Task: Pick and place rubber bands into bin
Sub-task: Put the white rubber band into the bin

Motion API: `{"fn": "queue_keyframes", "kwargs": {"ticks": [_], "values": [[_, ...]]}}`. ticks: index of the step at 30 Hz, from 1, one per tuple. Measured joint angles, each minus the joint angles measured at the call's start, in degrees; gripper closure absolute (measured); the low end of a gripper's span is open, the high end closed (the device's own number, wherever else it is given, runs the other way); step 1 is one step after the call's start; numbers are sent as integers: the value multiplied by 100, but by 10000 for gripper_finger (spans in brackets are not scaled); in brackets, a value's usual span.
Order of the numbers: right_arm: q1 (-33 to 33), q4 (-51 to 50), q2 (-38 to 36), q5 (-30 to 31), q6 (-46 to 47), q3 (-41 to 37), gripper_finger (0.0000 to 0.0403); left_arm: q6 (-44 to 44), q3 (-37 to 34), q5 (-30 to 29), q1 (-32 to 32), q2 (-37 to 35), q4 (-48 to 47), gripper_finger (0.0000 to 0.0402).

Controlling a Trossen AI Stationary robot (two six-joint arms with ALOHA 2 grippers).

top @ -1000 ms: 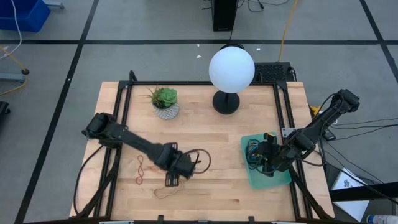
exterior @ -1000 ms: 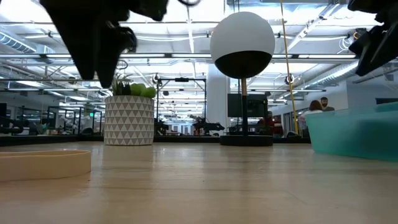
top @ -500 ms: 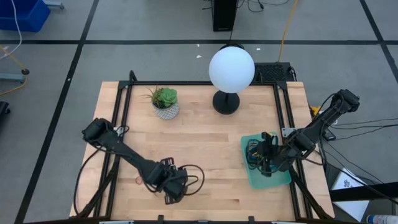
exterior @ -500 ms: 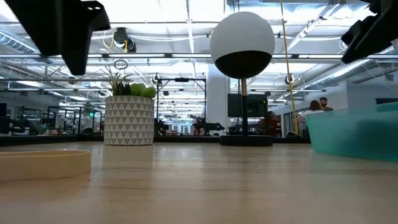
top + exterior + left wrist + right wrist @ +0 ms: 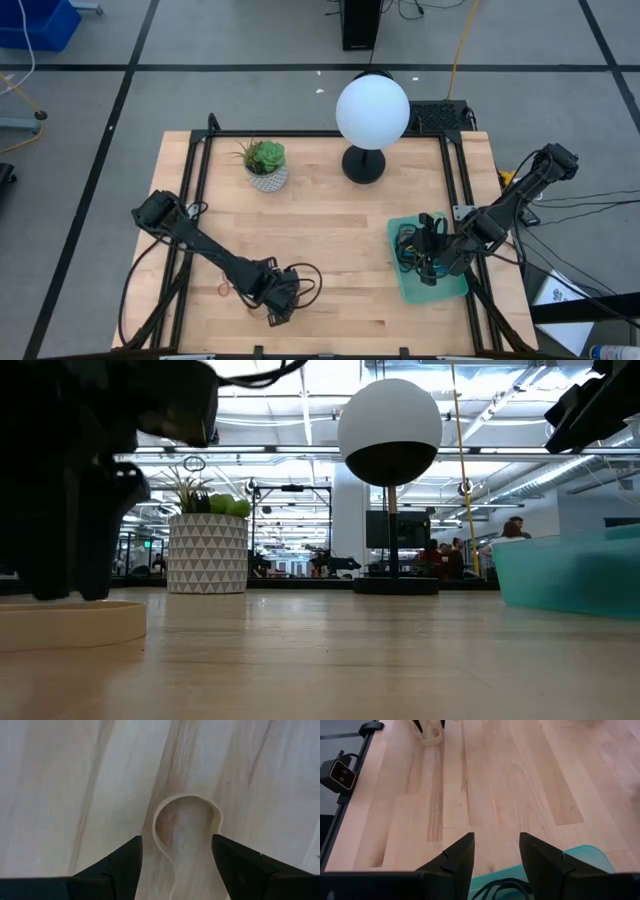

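A: From above, where are my arms?
B: Left gripper (image 5: 279,305) is low at the counter's (image 5: 340,210) front edge; right gripper (image 5: 428,262) hangs over the bin (image 5: 455,287), which holds rubber bands (image 5: 404,240).

A: The level camera?
B: The left arm's dark bulk stands over a tan band (image 5: 70,622); the teal bin (image 5: 570,575) sits far right.

A: My left wrist?
B: Jaws open, straddling the tan band (image 5: 186,820) flat on the wood.

A: Right wrist?
B: Jaws apart, empty, above the bin's rim (image 5: 592,854).
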Motion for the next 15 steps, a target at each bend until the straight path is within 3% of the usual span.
{"fn": "queue_keyframes", "kwargs": {"ticks": [8, 15], "values": [[0, 0, 0, 4, -27, 0, 254, -22, -432, -12, -7, -1, 321, 166], [0, -2, 0, 9, -26, 0, 251, -89, -514, -60, -2, -15, 337, 249]]}}
